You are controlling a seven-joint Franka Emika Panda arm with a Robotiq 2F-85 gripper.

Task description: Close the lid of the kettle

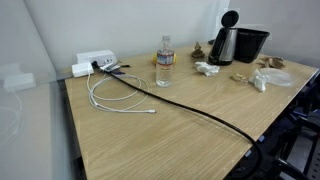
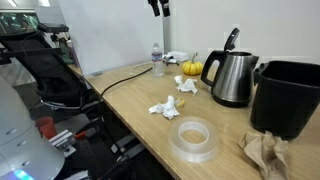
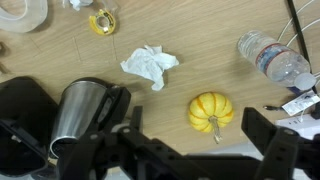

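Observation:
The silver kettle point(image 1: 222, 47) stands at the far end of the wooden table, next to a black box point(image 1: 252, 42). Its black lid point(image 1: 230, 18) stands raised open on the hinge. Both also show in an exterior view, the kettle point(image 2: 230, 80) with the lid point(image 2: 232, 40) up. My gripper point(image 2: 160, 7) hangs high above the table, well apart from the kettle. In the wrist view it point(image 3: 197, 130) is open and empty, above a small yellow pumpkin point(image 3: 210, 110), with the kettle point(image 3: 75, 112) to the left. I cannot make out the lid there.
A water bottle point(image 1: 165, 62), crumpled tissue point(image 2: 165, 107), a clear tape roll point(image 2: 195, 138) and brown paper point(image 2: 265, 152) lie around the kettle. A white cable point(image 1: 120, 98), a power strip point(image 1: 95, 62) and a black cable point(image 1: 200, 112) lie on the table.

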